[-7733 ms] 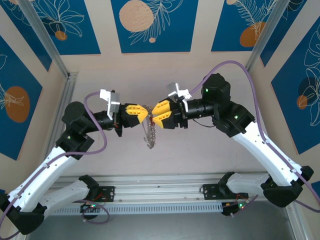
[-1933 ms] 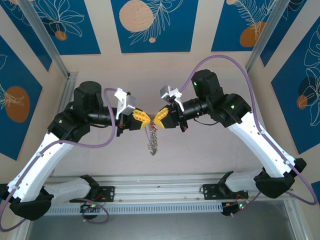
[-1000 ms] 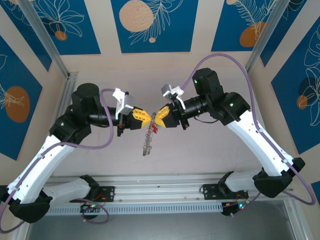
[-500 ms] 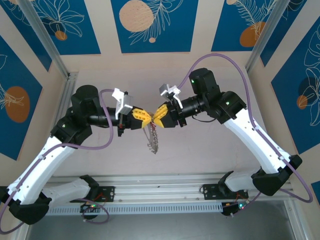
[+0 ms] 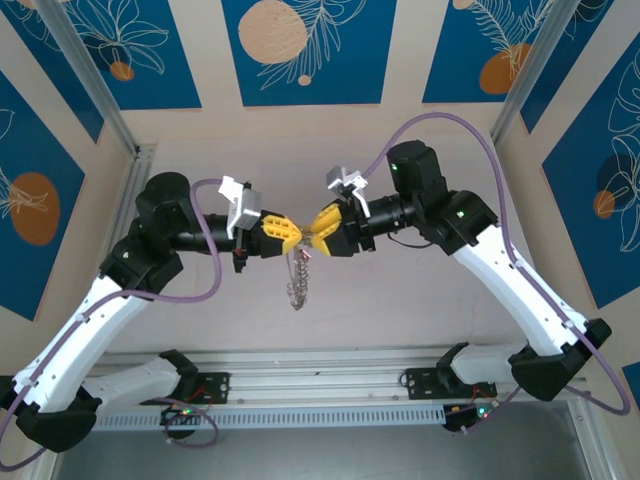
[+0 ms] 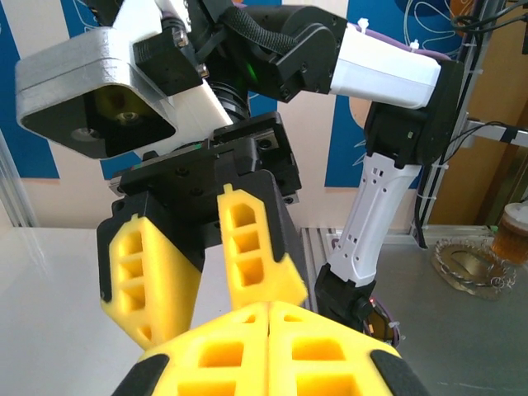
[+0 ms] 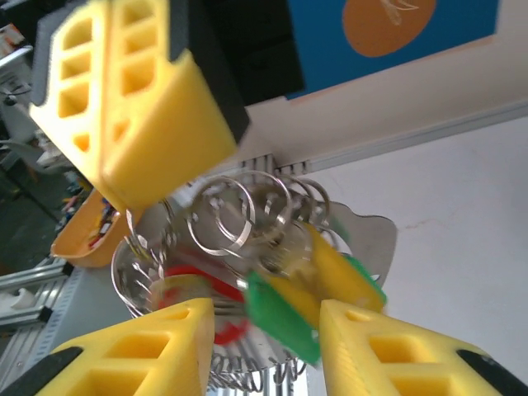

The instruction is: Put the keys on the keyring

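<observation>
Blue leaf-patterned wall panels [image 5: 300, 50] back a pale table [image 5: 420, 300], and above it the two arms meet tip to tip. The left pincer [image 5: 284, 233] has its yellow fingers [image 6: 268, 330] pressed together. They seem to pinch the ring end of the keyring [image 5: 297, 280], whose chain dangles straight below the meeting point, clear of the table. The right pincer [image 5: 317, 234] faces it with jaws spread. In its wrist view the coiled rings, a green tag [image 7: 280, 318] and the red-headed key [image 7: 191, 290] crowd the gap between its fingers. The view is too blurred to tell whether either finger touches the key.

The key is far smaller than either pincer, so a closing move slightly off line would likely catch the tag or a ring coil instead. A nudge could set the chain swinging and carry the ring's opening out of line. If the left grip is shallow, a sideways push from the right pincer could tug the ring free and drop everything onto the table beneath.
</observation>
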You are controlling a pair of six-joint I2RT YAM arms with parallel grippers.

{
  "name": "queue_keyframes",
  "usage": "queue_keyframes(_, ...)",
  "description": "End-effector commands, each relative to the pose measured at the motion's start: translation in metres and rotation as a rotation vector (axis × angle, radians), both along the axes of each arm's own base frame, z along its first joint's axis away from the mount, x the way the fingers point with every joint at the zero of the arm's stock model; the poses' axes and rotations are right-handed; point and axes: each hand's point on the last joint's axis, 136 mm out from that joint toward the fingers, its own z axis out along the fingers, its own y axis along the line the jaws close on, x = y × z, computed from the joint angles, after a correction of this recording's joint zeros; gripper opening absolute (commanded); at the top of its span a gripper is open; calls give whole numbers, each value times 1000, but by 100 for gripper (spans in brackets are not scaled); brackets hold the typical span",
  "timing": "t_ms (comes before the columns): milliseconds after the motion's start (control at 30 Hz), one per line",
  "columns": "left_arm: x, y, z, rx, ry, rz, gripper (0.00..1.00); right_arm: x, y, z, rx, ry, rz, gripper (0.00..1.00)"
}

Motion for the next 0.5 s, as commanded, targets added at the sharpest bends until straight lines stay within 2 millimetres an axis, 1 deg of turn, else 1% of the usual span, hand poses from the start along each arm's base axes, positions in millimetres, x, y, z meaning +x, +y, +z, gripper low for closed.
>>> queue_keyframes(0,-7,3,14,-45,-42,-8,0,2,-17,16,50,-57,-88,42)
queue_keyframes(67,-4,2,14,-44,-36,-2,0,-4,-24,20,72,-88,-98,42)
queue_keyframes(167,-2,1,16,-53,-32,2,0,-18,-28,23,116,-122,-58,42)
queue_keyframes(267,-1,0,18,-63,-28,-3,0,-25,-23,26,136,-141,-22,41)
queue_keyframes(400,-1,-1,20,-68,-19,-4,0,-26,-12,39,179,-185,16,33)
queue_keyframes(467,-1,-1,20,-73,-17,-4,0,-26,-6,43,191,-197,35,32)
